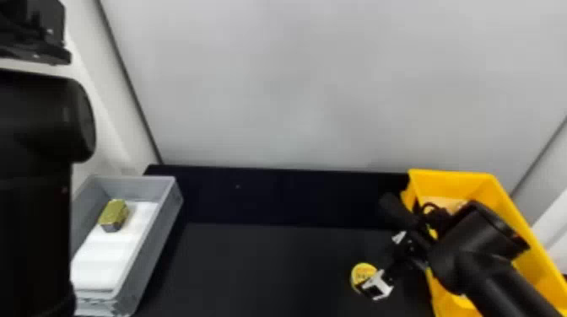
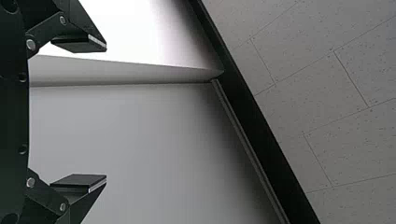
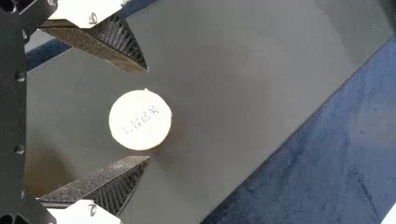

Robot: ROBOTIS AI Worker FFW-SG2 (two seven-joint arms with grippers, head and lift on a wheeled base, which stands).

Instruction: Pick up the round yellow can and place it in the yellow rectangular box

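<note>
- Had right claw (image 1: pixel 370 269) spread wide, one finger on each side of can (image 1: pixel 363 272).
- Found can on table (image 1: pixel 270 261) toward right edge, beside yellow box (image 1: pixel 521 236).
- Had left claw (image 2: pixel 106 114) wide too, facing wall and ceiling.
- Saw gray bin (image 1: pixel 162 229) at table's left edge, block (image 1: pixel 114 213) inside.

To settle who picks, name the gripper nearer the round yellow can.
Right: the right gripper is open at the can; the left gripper is far off to the left.
</note>
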